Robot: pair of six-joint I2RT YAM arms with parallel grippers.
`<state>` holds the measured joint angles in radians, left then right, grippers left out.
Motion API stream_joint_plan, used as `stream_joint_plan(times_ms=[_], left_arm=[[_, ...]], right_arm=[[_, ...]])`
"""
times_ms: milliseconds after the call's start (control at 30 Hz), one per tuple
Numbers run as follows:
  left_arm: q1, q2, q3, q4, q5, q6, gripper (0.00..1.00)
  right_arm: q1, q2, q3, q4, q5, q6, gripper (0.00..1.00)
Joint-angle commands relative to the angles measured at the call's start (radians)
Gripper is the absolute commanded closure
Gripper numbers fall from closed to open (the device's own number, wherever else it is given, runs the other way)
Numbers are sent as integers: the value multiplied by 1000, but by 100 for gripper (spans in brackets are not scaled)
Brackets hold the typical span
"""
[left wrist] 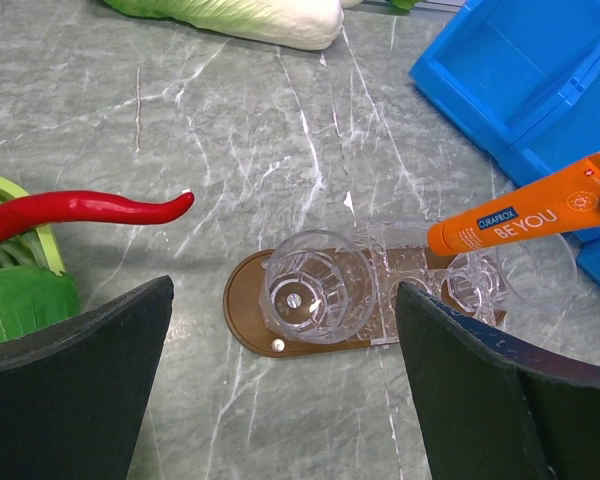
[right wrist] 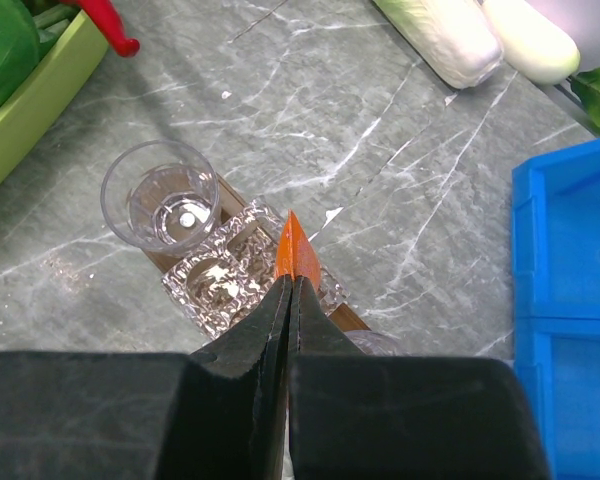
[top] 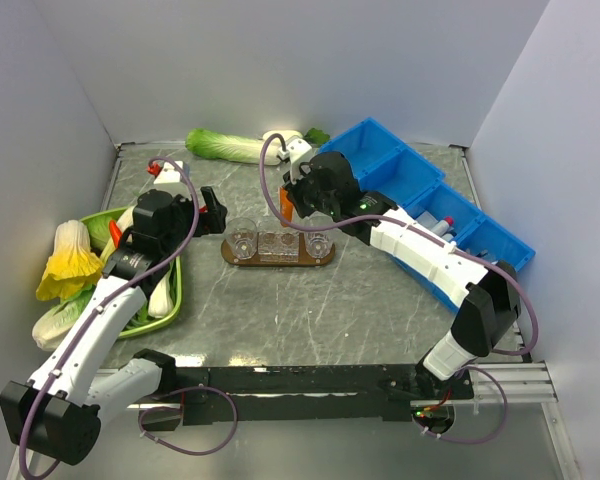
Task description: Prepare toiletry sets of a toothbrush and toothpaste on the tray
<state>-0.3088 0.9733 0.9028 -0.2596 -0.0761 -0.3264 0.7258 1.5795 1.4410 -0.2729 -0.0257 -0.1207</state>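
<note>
Desk (top: 310, 310): grey marbled top, walled on three sides.

Blue bins (top: 410, 170): a row along the right side, running from the far edge toward the near corner.

Green dish (top: 177, 285): left side of the desk, filled with leafy vegetables. A red chili (left wrist: 80, 210) pokes over its rim toward the centre.

Long pale cabbage (top: 225, 147): lying at the far edge of the desk.

Tray (top: 280, 263): mid-desk, long axis left to right. It carries three clear vessels in a row. The left clear cup (left wrist: 307, 287) stands upright, and a faceted clear piece sits in the middle.

Left end effector (top: 210, 212): fingers spread wide and holding nothing. It hovers just left of the tray. In its wrist view the left cup sits between the fingers, well below them.

Right end effector (right wrist: 291, 290): pinched closed on the toothpaste (left wrist: 525, 220), with the fingers meeting over the orange tube.

Toothpaste: tilted, capped end pointing down and away from the fingers. It sits over the middle-to-right part of the tray. I cannot tell whether the tip touches a vessel.
</note>
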Motion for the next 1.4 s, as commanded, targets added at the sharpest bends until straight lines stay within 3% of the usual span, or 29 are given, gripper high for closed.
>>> stream_joint_plan(times_ms=[0,667,1367], left_arm=[[2,-2,24,28,12,7,3],[2,-8,21,31,16,6,3],[2,-5,22,31,15,7,3]], right_arm=[[7,-12,53,0,9,6,100],[29,-53,68,-20,24,12,100],[29,7,76,-20,46,-4,100]])
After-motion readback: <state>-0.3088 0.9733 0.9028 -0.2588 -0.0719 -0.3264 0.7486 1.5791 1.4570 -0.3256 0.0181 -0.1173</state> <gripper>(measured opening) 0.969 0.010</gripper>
